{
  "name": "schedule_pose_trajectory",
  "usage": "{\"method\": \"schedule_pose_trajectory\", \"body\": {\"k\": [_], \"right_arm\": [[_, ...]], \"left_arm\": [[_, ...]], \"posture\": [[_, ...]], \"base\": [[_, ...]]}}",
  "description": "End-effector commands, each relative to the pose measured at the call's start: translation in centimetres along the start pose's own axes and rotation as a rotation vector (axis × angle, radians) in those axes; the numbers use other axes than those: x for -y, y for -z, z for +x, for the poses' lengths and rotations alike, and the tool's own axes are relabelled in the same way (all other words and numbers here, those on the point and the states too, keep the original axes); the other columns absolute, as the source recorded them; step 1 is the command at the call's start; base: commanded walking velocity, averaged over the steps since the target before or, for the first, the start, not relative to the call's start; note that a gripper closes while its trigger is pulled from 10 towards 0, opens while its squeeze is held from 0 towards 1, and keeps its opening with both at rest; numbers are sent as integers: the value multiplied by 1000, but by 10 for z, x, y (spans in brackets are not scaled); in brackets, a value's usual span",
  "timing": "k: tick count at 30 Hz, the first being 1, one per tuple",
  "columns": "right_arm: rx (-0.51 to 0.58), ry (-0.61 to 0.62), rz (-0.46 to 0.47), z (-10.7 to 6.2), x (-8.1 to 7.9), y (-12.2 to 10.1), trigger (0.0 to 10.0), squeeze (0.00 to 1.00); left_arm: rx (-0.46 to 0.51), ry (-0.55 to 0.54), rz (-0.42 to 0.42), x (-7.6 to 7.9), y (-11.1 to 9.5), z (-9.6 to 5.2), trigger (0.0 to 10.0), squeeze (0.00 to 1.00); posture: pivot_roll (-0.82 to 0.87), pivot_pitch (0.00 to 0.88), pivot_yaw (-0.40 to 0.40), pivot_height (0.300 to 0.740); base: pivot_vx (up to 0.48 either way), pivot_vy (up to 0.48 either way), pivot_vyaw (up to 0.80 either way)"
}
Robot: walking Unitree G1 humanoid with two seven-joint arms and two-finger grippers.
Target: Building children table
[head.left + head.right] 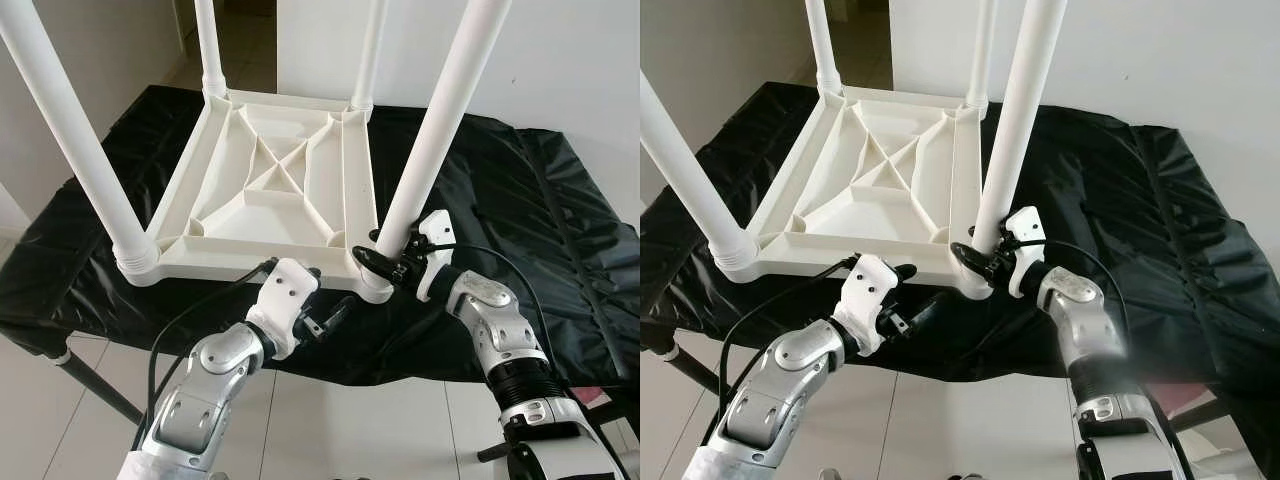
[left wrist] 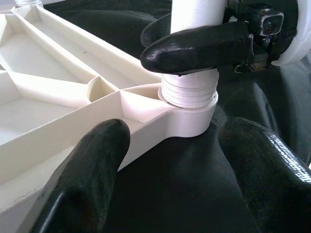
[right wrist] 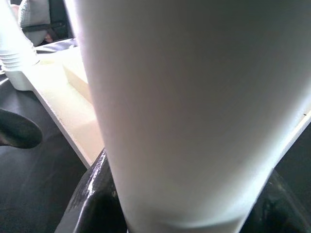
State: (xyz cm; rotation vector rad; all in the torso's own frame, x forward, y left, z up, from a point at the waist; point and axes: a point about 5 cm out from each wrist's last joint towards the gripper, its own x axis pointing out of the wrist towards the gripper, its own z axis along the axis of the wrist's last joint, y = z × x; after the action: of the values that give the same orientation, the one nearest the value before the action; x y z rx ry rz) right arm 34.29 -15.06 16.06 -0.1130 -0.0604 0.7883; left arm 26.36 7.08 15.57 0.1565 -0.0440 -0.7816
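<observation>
The white tabletop (image 1: 265, 190) lies upside down on the black cloth (image 1: 520, 200), ribbed underside facing up, and all 4 white legs are standing in their corner sockets. Far left leg (image 1: 210, 45) in, far right leg (image 1: 368, 50) in, near left leg (image 1: 70, 140) in with its threaded collar showing at the base. The action is at the near right leg (image 1: 440, 120), the one closest to the cloth's front edge.

The right gripper (image 1: 385, 262) is clamped around that leg just above its socket (image 2: 187, 119); in the left wrist view its black fingers (image 2: 199, 46) wrap the white tube right over the threads (image 2: 187, 90). A few rings of thread are exposed above the socket rim, so by my read this leg is not fully screwed home.

The left gripper (image 1: 330, 318) hovers low at the tabletop's front edge, just beside that same corner, fingers (image 2: 87, 170) spread apart and holding nothing, one over the rim and one over the cloth.

So where are we? Late in the job, I'd say: 4 legs placed, the last one probably needs tightening, then the table wants flipping onto its feet. Whether the other 3 are tight, I cannot tell from here.

Beyond the cloth there is a white wall (image 1: 560, 60) and pale floor tiles (image 1: 330, 420) below.
</observation>
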Motion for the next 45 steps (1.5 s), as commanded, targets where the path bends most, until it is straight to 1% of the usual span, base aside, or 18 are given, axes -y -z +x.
{"method": "schedule_pose_trajectory", "body": {"k": [1, 5, 8, 14, 17, 18, 21, 24, 25, 28, 29, 33, 37, 38, 40, 41, 42, 45], "right_arm": [[-42, 35, 45, -1, 0, 11, 10000, 0], [-61, 130, 95, 0, 2, 14, 10000, 0], [-86, 237, 135, 2, -8, 15, 10000, 0], [-68, 355, 186, 4, -15, 12, 10000, 0], [-11, 485, 247, 7, -34, 4, 10000, 0], [-11, 485, 247, 7, -34, 4, 10000, 0], [-20, 688, 236, 4, -56, 4, 10000, 0], [-43, 777, 225, 0, -66, 5, 10000, 0], [-34, 750, 249, 2, -69, 6, 10000, 145], [-24, 717, 280, 3, -73, 5, 10000, 145], [0, 721, 277, -1, -68, 1, 10000, 1000], [39, 694, 252, -9, -54, -7, 10000, 1000], [18, 624, 194, -14, -42, -8, 10000, 1000], [26, 546, 192, -12, -41, -9, 10000, 0], [33, 493, 193, -11, -41, -11, 10000, 0], [33, 324, 135, -9, -40, -12, 10000, 0], [26, 255, 100, -8, -39, -12, 10000, 0], [18, 193, 71, -7, -38, -12, 10000, 0]], "left_arm": [[-15, -70, -6, -1, 2, -2, 10000, 0], [-18, -70, -6, -1, 3, -3, 10000, 0], [-22, -64, -4, -1, 3, -4, 10000, 0], [-25, -59, 0, -1, 3, -4, 10000, 0], [-41, -46, 9, -2, 6, -6, 10000, 0], [-41, -46, 9, -2, 6, -6, 10000, 0], [-44, -37, 16, -2, 6, -7, 10000, 0], [-43, -41, 20, -4, 5, -6, 10000, 0], [-43, -41, 21, -5, 5, -6, 10000, 0], [-42, -41, 23, -5, 5, -6, 10000, 0], [-42, -35, 24, -5, 5, -5, 10000, 0], [-40, -26, 24, -5, 5, -3, 10000, 0], [-32, -26, 24, -7, 3, 0, 10000, 0], [-32, -27, 25, -7, 3, 0, 10000, 0], [-31, -27, 25, -7, 3, 0, 10000, 0], [-31, -29, 25, -8, 3, 0, 10000, 0], [-30, -29, 25, -8, 2, -1, 10000, 0], [-29, -29, 26, -8, 2, -1, 10000, 0]], "posture": [[38, 105, -67, 740], [39, 106, -68, 740], [37, 103, -61, 740], [35, 104, -52, 740], [29, 108, -44, 740], [29, 108, -44, 740], [34, 104, -46, 740], [37, 103, -44, 740], [36, 100, -41, 740], [36, 100, -41, 740], [27, 101, -34, 740], [8, 100, -29, 740], [3, 97, -28, 740], [2, 99, -29, 740], [2, 99, -29, 740], [2, 98, -30, 740], [4, 98, -32, 740], [4, 98, -32, 740]], "base": [[0, 0, 0], [0, 0, 0], [0, 0, 0], [0, 0, 0], [0, 0, 0], [0, 0, 0], [0, 0, 0], [0, 0, 0], [0, 0, 0], [0, 0, 0], [0, 0, 0], [0, 0, 0], [0, 0, 0], [0, 0, 0], [0, 0, 0], [0, 0, 0], [0, 0, 0], [0, 0, 0]]}}
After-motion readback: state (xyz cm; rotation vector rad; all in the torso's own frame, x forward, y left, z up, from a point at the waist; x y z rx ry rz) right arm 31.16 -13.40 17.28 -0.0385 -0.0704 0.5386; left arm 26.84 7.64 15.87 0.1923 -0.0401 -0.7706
